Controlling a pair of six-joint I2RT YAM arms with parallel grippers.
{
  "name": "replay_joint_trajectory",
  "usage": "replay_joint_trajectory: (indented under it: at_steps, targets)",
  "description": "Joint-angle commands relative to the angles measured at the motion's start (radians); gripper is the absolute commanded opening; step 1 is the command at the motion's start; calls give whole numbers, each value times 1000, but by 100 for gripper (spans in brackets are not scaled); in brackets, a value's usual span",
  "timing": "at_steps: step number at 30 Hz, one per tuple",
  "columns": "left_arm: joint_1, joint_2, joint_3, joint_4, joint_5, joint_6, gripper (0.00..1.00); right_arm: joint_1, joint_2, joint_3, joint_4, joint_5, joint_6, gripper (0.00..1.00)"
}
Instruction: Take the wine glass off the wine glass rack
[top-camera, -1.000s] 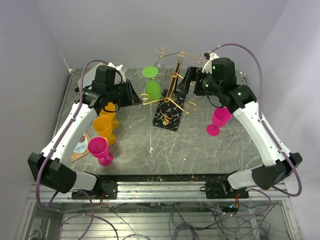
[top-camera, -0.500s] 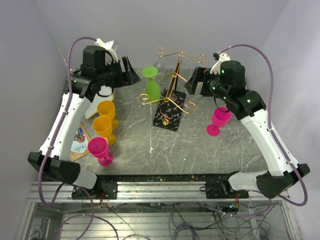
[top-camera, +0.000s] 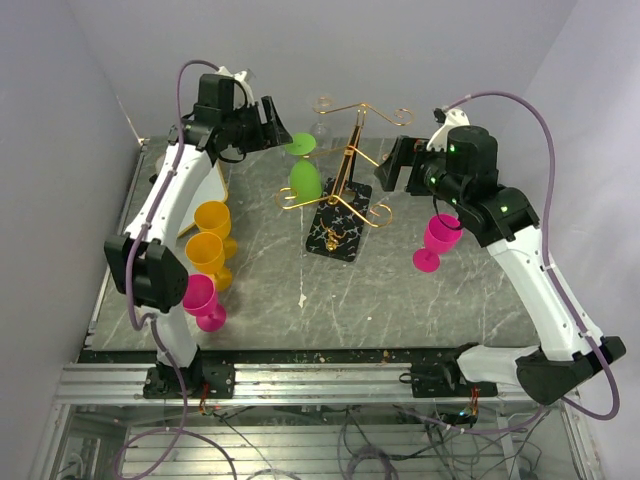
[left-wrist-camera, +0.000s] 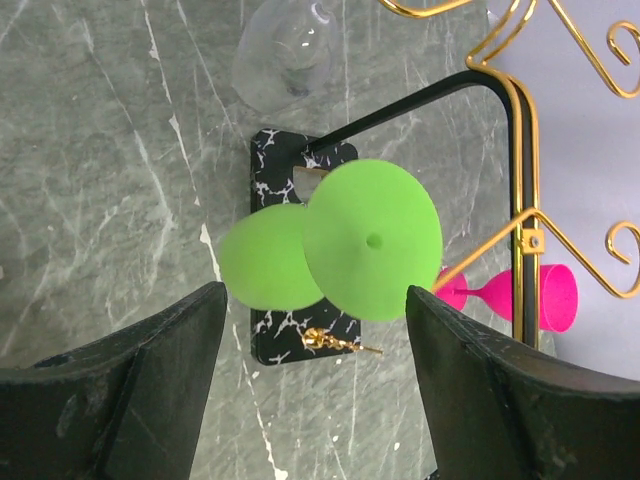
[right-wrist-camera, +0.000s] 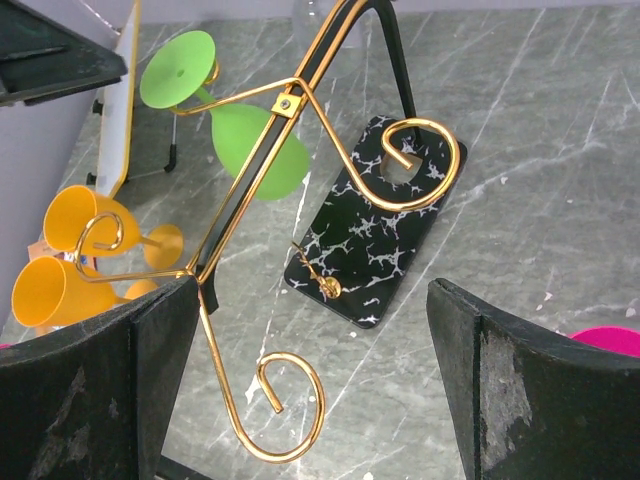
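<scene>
The wine glass rack (top-camera: 348, 175) stands mid-table, gold wire hooks on a black post over a black marbled base (top-camera: 338, 232). A green wine glass (top-camera: 304, 180) hangs upside down on its left hook, foot (left-wrist-camera: 372, 240) uppermost. A clear wine glass (left-wrist-camera: 285, 50) hangs at the back. My left gripper (top-camera: 280, 130) is open, high up, just left of the green foot, which shows between its fingers (left-wrist-camera: 150, 380) without touching them. My right gripper (top-camera: 393, 165) is open on the rack's right side; a gold scroll hook (right-wrist-camera: 290, 420) lies between its fingers (right-wrist-camera: 540, 390).
Two orange glasses (top-camera: 210, 235) and a pink glass (top-camera: 200, 298) stand at the left. Another pink glass (top-camera: 437, 240) stands right of the rack under my right arm. A white board (right-wrist-camera: 118, 110) leans at the back left. Walls close in behind and on both sides.
My left gripper has opened, risen from beside the orange glasses and swung back to the green glass's foot. The right gripper has drawn slightly right, still open.
</scene>
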Motion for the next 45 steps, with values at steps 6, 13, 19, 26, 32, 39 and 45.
replay_joint_trajectory:
  at_steps: [6, 13, 19, 26, 32, 39, 45]
  targets:
    - [24, 107, 23, 225, 160, -167, 69, -4, -27, -6, -2, 11, -13, 96]
    - [25, 110, -26, 274, 169, -211, 56, -4, -33, -5, -6, 12, -13, 96]
    - [25, 110, -56, 271, 185, -217, 51, -4, -30, -11, 0, 6, -9, 96]
    - [26, 101, -50, 241, 172, -200, 43, -3, -33, -14, 6, -1, -3, 96]
    - [26, 88, -59, 261, 191, -226, 30, -3, -34, -10, 1, 1, -4, 96]
    - [25, 46, -98, 307, 205, -271, 25, -4, -37, -20, 2, -2, -1, 97]
    - [35, 0, -166, 372, 218, -325, 18, -4, -44, -24, 1, 0, 1, 97]
